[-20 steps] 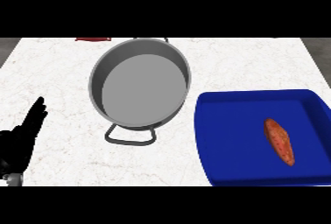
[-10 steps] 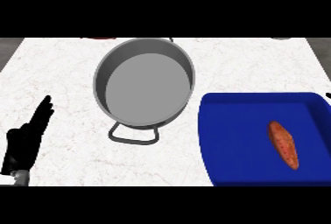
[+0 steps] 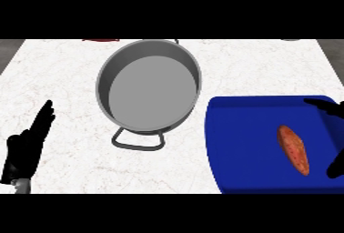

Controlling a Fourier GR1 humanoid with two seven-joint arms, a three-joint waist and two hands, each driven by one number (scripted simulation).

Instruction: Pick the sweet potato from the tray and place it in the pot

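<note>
The sweet potato (image 3: 294, 149) lies on the floor of the blue tray (image 3: 245, 136), in its right half, long axis running roughly from the far side toward the near side. Nothing holds it or touches it.

Just beside it, at the view's right edge, the right hand (image 3: 327, 106) shows only in part. One black part reaches in over the tray's far right corner and another sits lower along the edge, level with the potato's near end. The two parts stand well apart with the tray's blue showing between them, so the fingers are spread and clamped on nothing.

The tray sits on the white marbled counter (image 3: 67, 91), and the pot (image 3: 149, 93) stands to its left. The pot is grey, with nothing in it, and its looped handle (image 3: 138, 141) points toward the near edge. Its rim comes close to the tray's far left corner.

Well apart from all this, the left hand (image 3: 27, 152) rests at the lower left, fingers straight, together and pointing up.

The step in hand appears to be the approach for the pick, with the grasp not yet made. The next move likely calls for bringing the right hand leftward and down over the potato and closing across its narrow width. The hand would then lift it clear of the tray's wall and carry it left over the pot's rim.
</note>
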